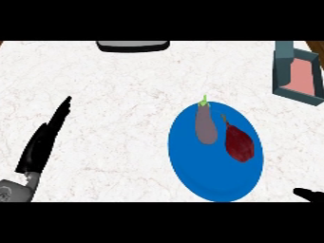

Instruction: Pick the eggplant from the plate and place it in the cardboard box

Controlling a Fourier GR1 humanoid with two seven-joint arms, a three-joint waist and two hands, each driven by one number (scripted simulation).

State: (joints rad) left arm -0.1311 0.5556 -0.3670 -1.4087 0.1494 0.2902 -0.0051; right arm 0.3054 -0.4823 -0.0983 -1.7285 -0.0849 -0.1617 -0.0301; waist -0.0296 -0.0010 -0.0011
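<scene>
Pick not begun — eggplant (205,125) lies on the blue plate (192,166) beside a dark red veg, cardboard box (300,73) well apart, far right. Left hand (43,140) rests straight-fingered; right hand (317,195) barely shows at lower right, fingers can't tell. Next, by my read: right hand reaches over plate to eggplant.

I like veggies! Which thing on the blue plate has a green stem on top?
The greyish-purple eggplant, on the left. The dark red vegetable beside it shows no green.

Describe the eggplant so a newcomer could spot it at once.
Find the blue plate at the lower right of the white marble counter. Two things lie on it side by side. The eggplant is the left one: greyish purple, long, with a green stem pointing away from the robot, unlike the dark red item beside it.
</scene>
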